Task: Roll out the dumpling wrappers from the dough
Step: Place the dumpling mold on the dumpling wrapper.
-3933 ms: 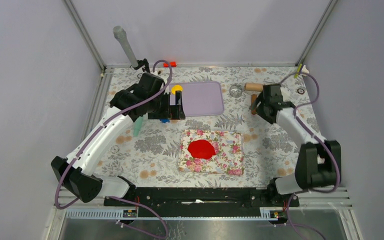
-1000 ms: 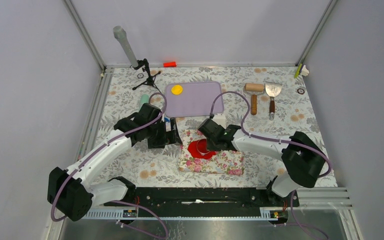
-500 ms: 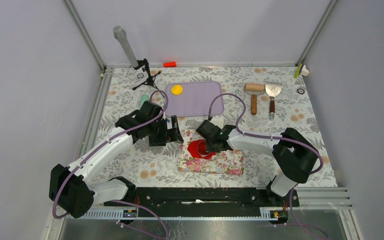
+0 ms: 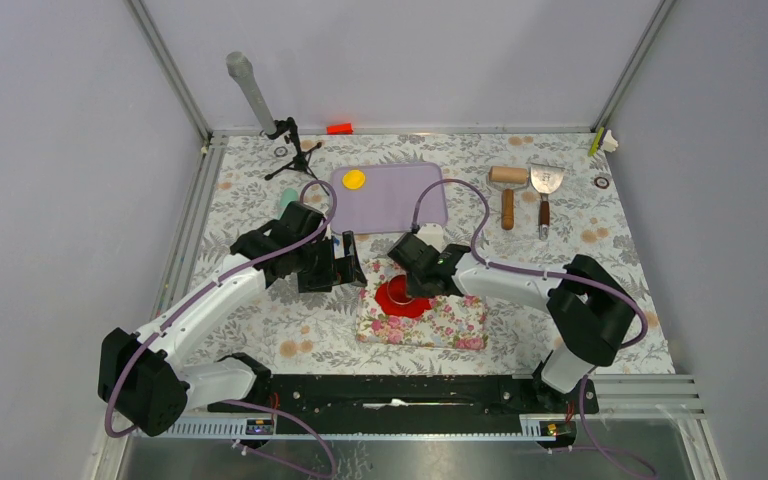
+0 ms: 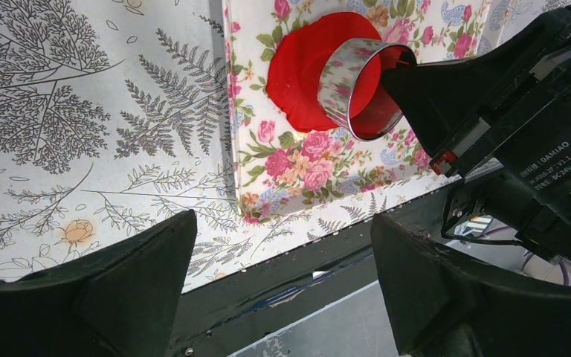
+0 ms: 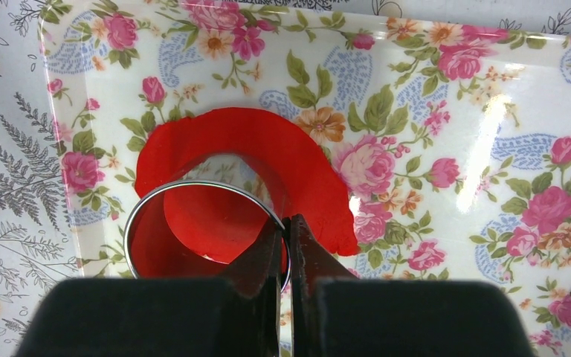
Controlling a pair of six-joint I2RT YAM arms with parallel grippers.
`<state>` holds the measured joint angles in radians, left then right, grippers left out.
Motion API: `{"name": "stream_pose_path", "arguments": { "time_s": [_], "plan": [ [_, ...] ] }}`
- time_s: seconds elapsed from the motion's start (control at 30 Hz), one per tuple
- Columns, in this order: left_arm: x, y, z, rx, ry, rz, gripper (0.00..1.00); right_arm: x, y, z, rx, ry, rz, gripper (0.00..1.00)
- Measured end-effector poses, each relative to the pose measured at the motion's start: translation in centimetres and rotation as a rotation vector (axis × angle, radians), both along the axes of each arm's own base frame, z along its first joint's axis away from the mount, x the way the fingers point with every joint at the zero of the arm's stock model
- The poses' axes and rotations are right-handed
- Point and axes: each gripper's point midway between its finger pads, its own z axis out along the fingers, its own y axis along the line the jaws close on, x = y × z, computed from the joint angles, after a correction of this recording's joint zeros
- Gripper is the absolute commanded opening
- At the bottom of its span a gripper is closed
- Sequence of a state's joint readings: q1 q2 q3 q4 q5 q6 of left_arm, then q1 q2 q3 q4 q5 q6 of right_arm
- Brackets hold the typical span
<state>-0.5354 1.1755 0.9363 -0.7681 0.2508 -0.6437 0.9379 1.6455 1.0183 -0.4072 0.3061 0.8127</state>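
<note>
The dough [image 4: 397,299] is a flat bright red sheet on the floral tray [image 4: 455,322]. My right gripper [image 6: 288,223] is shut on the wall of a metal ring cutter [image 6: 193,184]. The ring [image 5: 340,83] hangs tilted over the dough [image 5: 301,67]; whether it touches the dough I cannot tell. The ring's inside mirrors the dough [image 6: 297,156]. My left gripper [image 5: 281,219] stands wide open just left of the tray, holding nothing. A yellow dumpling wrapper [image 4: 354,179] lies on the purple mat [image 4: 405,200] at the back.
A wooden rolling pin [image 4: 507,192] and a scraper [image 4: 545,190] lie at the back right. A small tripod [image 4: 295,150] and a red-orange block [image 4: 339,128] stand at the back edge. The right arm's black body [image 5: 520,141] fills the right of the left wrist view.
Earlier, the right arm came from the back right to the tray with the ring, and the left arm left the purple mat. In the last second the ring shifted slightly left.
</note>
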Motion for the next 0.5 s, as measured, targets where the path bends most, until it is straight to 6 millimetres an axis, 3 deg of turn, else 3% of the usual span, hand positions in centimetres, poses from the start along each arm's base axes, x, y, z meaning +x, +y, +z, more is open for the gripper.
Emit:
{"name": "stream_pose_path", "arguments": {
  "time_s": [0.5],
  "plan": [
    [0.0, 0.0, 0.1, -0.001, -0.002, 0.0, 0.95, 0.4, 0.1, -1.6, -0.058, 0.025, -0.004, 0.0]
  ]
}}
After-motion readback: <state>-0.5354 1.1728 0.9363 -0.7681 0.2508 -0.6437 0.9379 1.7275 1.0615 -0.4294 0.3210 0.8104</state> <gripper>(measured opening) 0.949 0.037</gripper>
